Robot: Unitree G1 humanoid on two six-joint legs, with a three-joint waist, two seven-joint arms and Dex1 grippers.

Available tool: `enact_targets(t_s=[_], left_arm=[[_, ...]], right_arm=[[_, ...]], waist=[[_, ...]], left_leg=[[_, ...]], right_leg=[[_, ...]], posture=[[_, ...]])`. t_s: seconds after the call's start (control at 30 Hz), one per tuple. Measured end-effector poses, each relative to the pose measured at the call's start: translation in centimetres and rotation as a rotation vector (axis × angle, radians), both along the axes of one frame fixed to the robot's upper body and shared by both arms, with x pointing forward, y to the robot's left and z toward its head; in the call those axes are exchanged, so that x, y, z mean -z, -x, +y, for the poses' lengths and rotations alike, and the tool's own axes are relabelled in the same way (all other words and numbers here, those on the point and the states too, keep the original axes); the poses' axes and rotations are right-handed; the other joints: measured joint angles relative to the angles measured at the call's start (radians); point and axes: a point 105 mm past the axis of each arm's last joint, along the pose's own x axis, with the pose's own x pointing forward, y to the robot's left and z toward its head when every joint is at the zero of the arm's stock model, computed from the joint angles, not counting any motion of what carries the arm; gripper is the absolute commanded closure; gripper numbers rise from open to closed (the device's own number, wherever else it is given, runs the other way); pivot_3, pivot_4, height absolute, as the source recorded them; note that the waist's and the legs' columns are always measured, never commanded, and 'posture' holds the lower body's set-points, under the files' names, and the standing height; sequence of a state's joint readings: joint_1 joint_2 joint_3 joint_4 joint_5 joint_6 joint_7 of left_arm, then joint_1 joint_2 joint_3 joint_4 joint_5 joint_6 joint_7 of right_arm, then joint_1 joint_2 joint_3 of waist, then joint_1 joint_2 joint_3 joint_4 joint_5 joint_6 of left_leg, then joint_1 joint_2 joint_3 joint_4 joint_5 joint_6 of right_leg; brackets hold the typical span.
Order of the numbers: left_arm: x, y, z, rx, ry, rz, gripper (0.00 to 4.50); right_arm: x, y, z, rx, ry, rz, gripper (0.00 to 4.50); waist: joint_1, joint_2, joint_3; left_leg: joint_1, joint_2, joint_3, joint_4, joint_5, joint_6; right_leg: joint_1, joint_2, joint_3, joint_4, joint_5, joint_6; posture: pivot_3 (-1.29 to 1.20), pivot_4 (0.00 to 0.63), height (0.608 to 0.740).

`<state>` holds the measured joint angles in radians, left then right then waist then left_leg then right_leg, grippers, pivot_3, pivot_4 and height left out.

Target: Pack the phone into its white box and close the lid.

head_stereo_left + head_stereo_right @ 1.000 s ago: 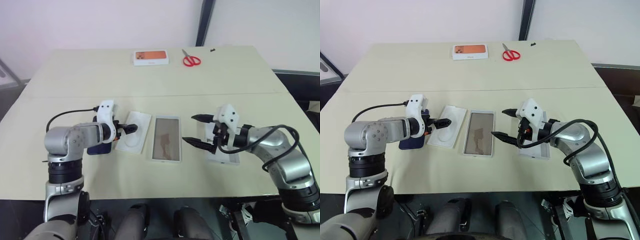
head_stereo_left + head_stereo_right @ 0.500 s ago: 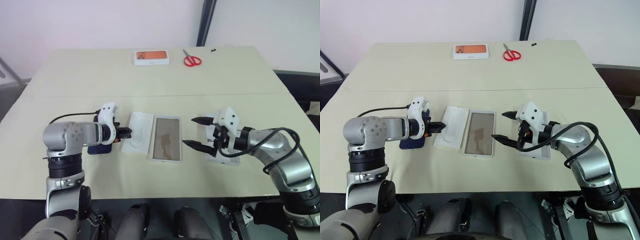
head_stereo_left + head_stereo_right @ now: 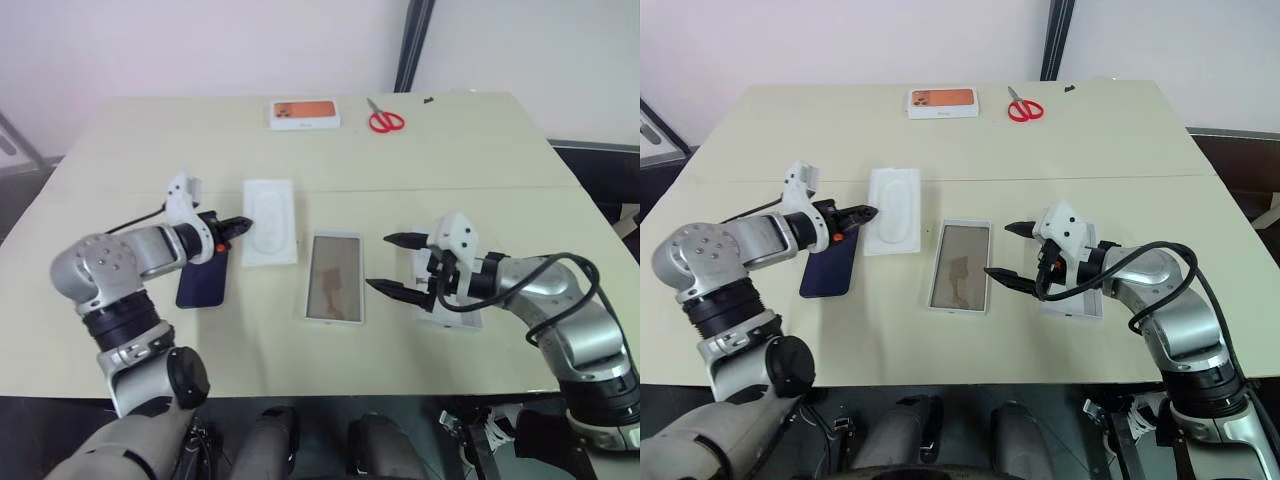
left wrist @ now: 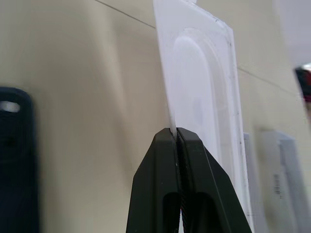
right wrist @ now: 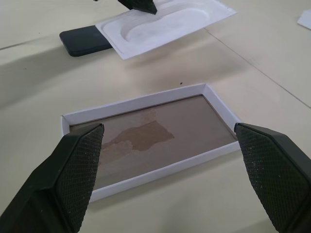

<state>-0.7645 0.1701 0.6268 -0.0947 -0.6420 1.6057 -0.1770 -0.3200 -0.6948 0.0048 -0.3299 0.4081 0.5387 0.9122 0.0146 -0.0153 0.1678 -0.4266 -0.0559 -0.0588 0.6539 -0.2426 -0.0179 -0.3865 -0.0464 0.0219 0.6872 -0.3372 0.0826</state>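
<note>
The left gripper (image 3: pixel 862 212) is closed on the edge of a thin white insert (image 3: pixel 894 209) with an oval recess, holding it lifted clear of the table (image 3: pixel 1060 150); in the left wrist view its fingers (image 4: pixel 165 160) are pressed together on the insert's rim. The phone (image 3: pixel 829 267) lies flat on the table just below and to the left of that gripper, dark back up, beside the arm and apart from the fingers. The box (image 3: pixel 960 266) sits open in the middle, grey-brown floor showing, to the right of the phone and between the two grippers. The right gripper (image 3: pixel 1006 250) hangs wide open just right of the box, fingers pointing toward it, holding nothing; in the right wrist view its two fingers (image 5: pixel 77 165) frame the box, with the raised insert and the phone beyond it. The lid (image 3: pixel 1076 290) lies on the table under the right wrist, mostly hidden by it. At the far edge of the table rest a small white box with an orange picture (image 3: pixel 941 102) and red scissors (image 3: pixel 1022 106), well apart from everything else.
</note>
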Motion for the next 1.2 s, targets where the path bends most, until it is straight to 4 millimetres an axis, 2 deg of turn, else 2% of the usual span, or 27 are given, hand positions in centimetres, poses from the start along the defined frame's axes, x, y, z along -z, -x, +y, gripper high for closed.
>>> enact_targets(t_s=[0.1,0.23,0.33,0.47,0.5,0.57,0.77,0.8,0.9,1.03,1.13,1.2], left_arm=[[0.4,0.8,-3.4,0.086,0.009,-0.008,4.47],[2.3,2.1,-6.7,0.165,-0.03,0.043,4.47],[2.9,2.5,-7.4,0.168,-0.064,0.061,4.47],[3.6,2.8,-7.5,0.153,-0.098,0.084,4.47],[3.7,2.9,-7.4,0.154,-0.104,0.087,3.85],[3.7,3.0,-7.4,0.156,-0.118,0.088,3.11],[3.0,3.2,-7.0,0.168,-0.104,0.063,0.04],[2.6,3.2,-6.7,0.167,-0.091,0.05,0.04],[1.0,3.1,-5.2,0.152,-0.095,-0.021,0.0],[-0.9,3.1,-1.4,0.071,-0.224,-0.17,0.0],[-0.4,3.5,1.0,0.035,-0.387,-0.264,0.0],[0.6,3.8,1.7,0.062,-0.476,-0.313,0.0]], right_arm=[[-0.1,-0.3,-0.2,0.006,0.005,-0.01,0.0],[0.0,-0.4,-0.6,0.014,0.017,-0.011,0.0],[0.2,-0.6,-0.7,0.024,0.021,-0.009,0.0],[0.1,-0.6,-0.7,0.028,0.021,-0.017,0.0],[0.1,-0.6,-0.7,0.028,0.021,-0.02,0.0],[0.0,-0.7,-0.7,0.029,0.022,-0.025,0.0],[-0.5,-1.3,-0.2,0.03,0.029,-0.052,0.0],[-0.6,-1.6,-0.1,0.034,0.032,-0.057,0.0],[-0.9,-2.6,0.6,0.057,0.028,-0.06,0.87],[-1.0,-3.1,2.9,0.037,0.013,-0.035,2.94],[-0.2,-3.4,4.2,0.039,0.059,-0.014,4.45],[0.4,-4.0,5.0,0.054,0.094,-0.007,4.45]], waist=[[-0.003,0.0,0.0],[-0.011,0.0,0.0],[-0.012,0.0,0.0],[-0.008,0.0,0.0],[-0.007,0.0,0.0],[-0.005,0.0,0.0],[-0.004,0.0,0.0],[-0.004,0.0,0.0],[-0.012,0.0,0.0],[-0.028,0.0,0.0],[-0.029,0.001,-0.001],[-0.026,0.001,-0.001]], left_leg=[[0.0,0.0,0.0,0.0,0.0,0.0],[0.0,0.0,0.001,-0.001,0.0,0.0],[0.0,0.0,0.001,-0.001,0.0,0.0],[0.0,0.0,0.001,0.0,0.0,0.0],[0.0,0.0,0.001,0.0,0.0,0.0],[0.0,0.0,0.001,0.0,0.0,0.0],[0.0,0.0,0.001,0.0,0.0,0.0],[0.0,0.0,0.001,0.0,0.0,-0.001],[0.0,0.0,0.001,-0.001,0.001,-0.001],[0.001,0.0,0.001,-0.004,0.001,-0.003],[0.001,0.0,0.001,-0.004,0.002,-0.003],[0.001,0.0,0.001,-0.004,0.002,-0.003]], right_leg=[[0.0,0.0,0.0,0.0,0.0,0.0],[-0.001,0.001,0.001,0.002,0.0,0.0],[-0.001,0.001,0.001,0.002,0.0,0.0],[-0.001,0.001,0.001,0.002,0.0,0.0],[-0.001,0.001,0.001,0.002,0.0,0.0],[-0.001,0.001,0.001,0.002,0.0,0.0],[-0.001,0.001,0.001,0.002,0.0,0.0],[-0.001,0.001,0.001,0.002,0.0,0.0],[-0.002,0.001,0.001,0.002,0.0,0.0],[-0.003,0.001,0.002,0.002,0.0,0.0],[-0.003,0.001,0.002,0.001,0.0,0.0],[-0.003,0.0,0.002,0.001,0.0,-0.001]], posture=[[0.0,0.15,0.74],[0.0,0.15,0.74],[0.0,0.15,0.74],[0.0,0.15,0.74],[0.0,0.15,0.74],[0.0,0.15,0.74],[0.0,0.15,0.74],[0.0,0.15,0.74],[0.0,0.15,0.74],[0.0,0.15,0.74],[0.0,0.15,0.74],[0.0,0.15,0.74]])
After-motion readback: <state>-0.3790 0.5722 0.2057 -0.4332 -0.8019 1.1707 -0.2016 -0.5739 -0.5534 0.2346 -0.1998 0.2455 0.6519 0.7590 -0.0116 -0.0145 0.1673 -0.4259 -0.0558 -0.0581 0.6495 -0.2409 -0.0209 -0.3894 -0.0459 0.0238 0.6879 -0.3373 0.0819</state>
